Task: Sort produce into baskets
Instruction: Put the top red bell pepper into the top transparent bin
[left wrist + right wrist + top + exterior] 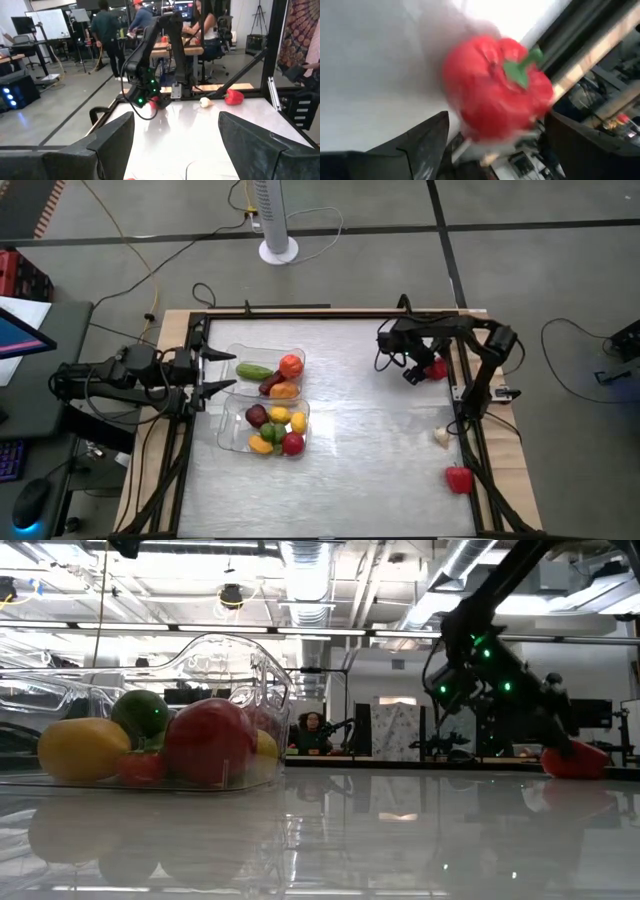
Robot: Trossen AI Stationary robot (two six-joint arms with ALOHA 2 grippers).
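Two clear baskets stand side by side at the table's left: the far one holds a green, a red, a dark and an orange piece, and the near one holds several mixed pieces. My left gripper is open and empty at the baskets' left side. My right gripper is open at the far right. A red pepper with a green stem lies on the table just ahead of its fingertips, one finger toward each side. This pepper also shows in the high view and the low view.
A second red pepper and a whitish piece lie near the table's right edge, beside the dark frame rail. Bare table lies between the baskets and my right arm. People sit and stand in the room beyond.
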